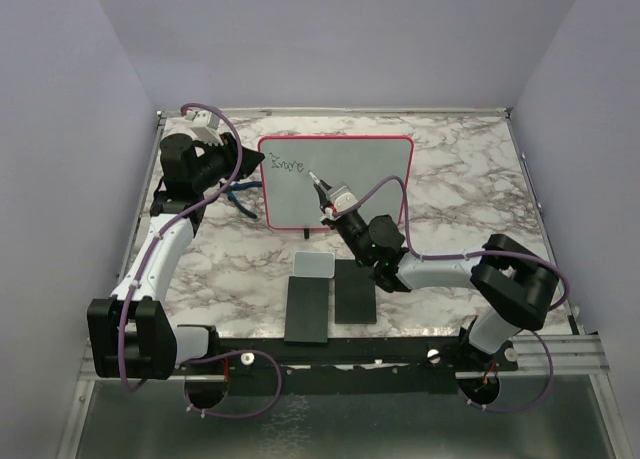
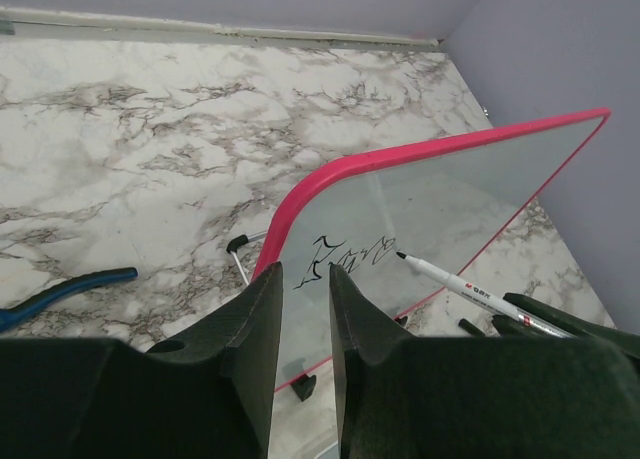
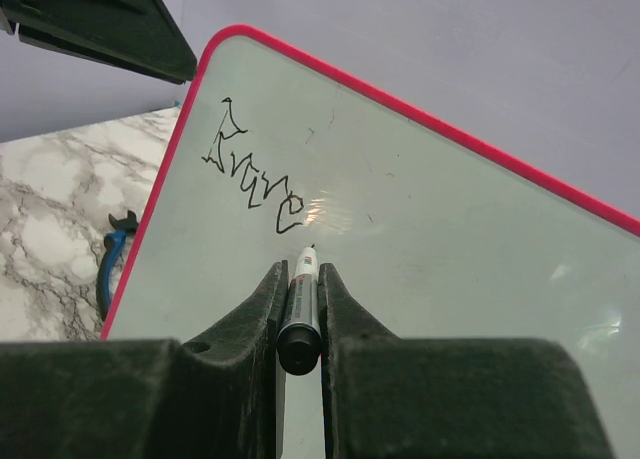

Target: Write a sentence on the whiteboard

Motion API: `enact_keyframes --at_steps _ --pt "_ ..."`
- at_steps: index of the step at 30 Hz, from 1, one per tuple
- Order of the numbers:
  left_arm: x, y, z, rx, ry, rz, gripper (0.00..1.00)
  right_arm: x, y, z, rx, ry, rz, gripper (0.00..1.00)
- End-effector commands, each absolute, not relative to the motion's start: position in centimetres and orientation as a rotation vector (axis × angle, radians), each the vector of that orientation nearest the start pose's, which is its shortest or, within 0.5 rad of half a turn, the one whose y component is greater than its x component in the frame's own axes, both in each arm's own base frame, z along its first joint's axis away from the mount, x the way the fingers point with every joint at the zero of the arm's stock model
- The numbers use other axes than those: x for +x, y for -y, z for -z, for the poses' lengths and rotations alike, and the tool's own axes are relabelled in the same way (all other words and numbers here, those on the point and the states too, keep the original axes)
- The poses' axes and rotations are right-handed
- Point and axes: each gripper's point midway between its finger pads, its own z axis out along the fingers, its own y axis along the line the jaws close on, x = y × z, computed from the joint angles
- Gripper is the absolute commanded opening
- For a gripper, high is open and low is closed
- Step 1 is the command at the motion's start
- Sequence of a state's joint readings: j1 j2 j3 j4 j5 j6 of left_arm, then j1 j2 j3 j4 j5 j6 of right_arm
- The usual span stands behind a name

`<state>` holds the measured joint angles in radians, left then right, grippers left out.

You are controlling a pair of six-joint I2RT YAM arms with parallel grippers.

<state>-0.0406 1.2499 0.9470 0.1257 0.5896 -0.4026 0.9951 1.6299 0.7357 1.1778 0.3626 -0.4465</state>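
Whiteboard point(image 1: 340, 184) upright near far edge of desk point(image 1: 460, 179), centre. Sentence point(image 1: 285, 164) only one scrawled word, upper left. Judged light, stiff, slick-faced, tippy under pen pressure; best held by edge. Left gripper point(image 2: 305, 279) beside board's left edge. Right gripper point(image 3: 300, 274) clamped on marker point(image 3: 300, 309).

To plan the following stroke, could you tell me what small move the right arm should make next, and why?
Probably slide the marker slightly rightward along the whiteboard and start another word: the right fingers grip it, its tip sits just past the sentence, one word so far, and bare board lies beyond.
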Motion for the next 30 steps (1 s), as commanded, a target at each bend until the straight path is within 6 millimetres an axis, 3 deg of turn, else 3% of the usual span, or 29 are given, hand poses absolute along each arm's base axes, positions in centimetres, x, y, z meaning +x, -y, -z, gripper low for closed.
enact_keyframes --at_steps 1,15,24,30 --pt "38.0 12.7 -27.7 0.134 -1.771 0.825 0.27 32.5 -35.4 -24.9 -0.596 -1.175 -0.226 0.01" --pt "38.0 12.6 -27.7 0.135 -1.769 0.824 0.27 32.3 -35.7 -24.8 -0.605 -1.172 -0.244 0.01" --pt "38.1 12.6 -27.7 0.134 -1.769 0.822 0.28 29.1 -34.6 -29.3 -0.6 -1.07 -0.385 0.01" --pt "38.1 12.6 -27.7 0.133 -1.77 0.822 0.28 28.7 -33.9 -30.0 -0.593 -1.079 -0.39 0.01"
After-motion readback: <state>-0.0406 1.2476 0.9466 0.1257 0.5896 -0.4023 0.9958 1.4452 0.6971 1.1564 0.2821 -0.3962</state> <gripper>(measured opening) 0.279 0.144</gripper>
